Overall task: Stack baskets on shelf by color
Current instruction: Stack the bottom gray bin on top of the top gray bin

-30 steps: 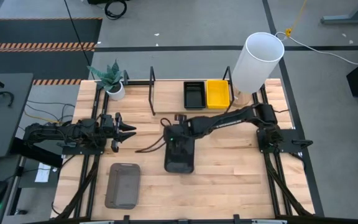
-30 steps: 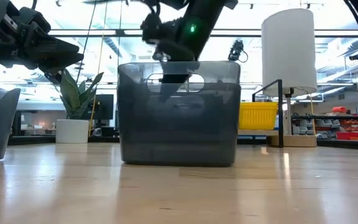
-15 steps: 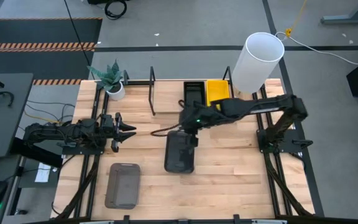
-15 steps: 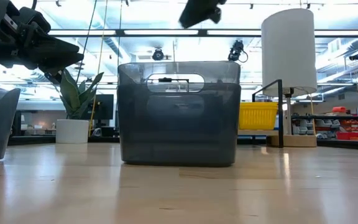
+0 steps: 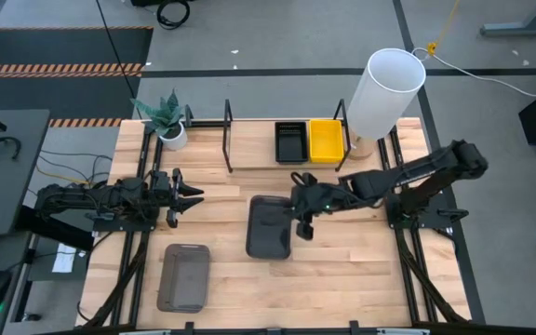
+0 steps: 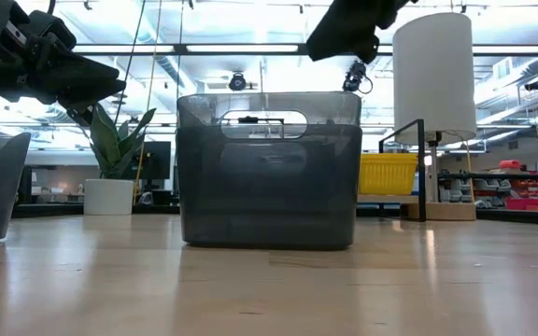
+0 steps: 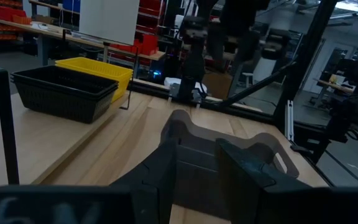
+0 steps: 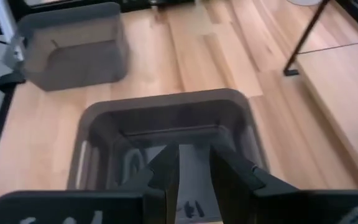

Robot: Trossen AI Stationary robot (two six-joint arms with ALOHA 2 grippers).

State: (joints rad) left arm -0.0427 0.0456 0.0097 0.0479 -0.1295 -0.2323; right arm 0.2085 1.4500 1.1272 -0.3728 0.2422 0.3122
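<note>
Right gripper [image 5: 303, 226] hovers just beside centre grey basket [image 5: 269, 226], fingers narrowly parted, holding nothing. Left gripper [image 5: 194, 195] waits at table's left, fingers narrowly apart, empty. Second grey basket [image 5: 184, 277] sits front left. Black basket [image 5: 290, 141] and yellow basket [image 5: 326, 140] rest side by side on shelf [image 5: 249, 149].

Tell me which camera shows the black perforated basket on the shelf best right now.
The left wrist view: the black basket sits at the upper left beside the yellow basket, its perforated walls clear. The high view shows only its open top. The low view hides it behind the grey basket. The right wrist view misses it.
</note>
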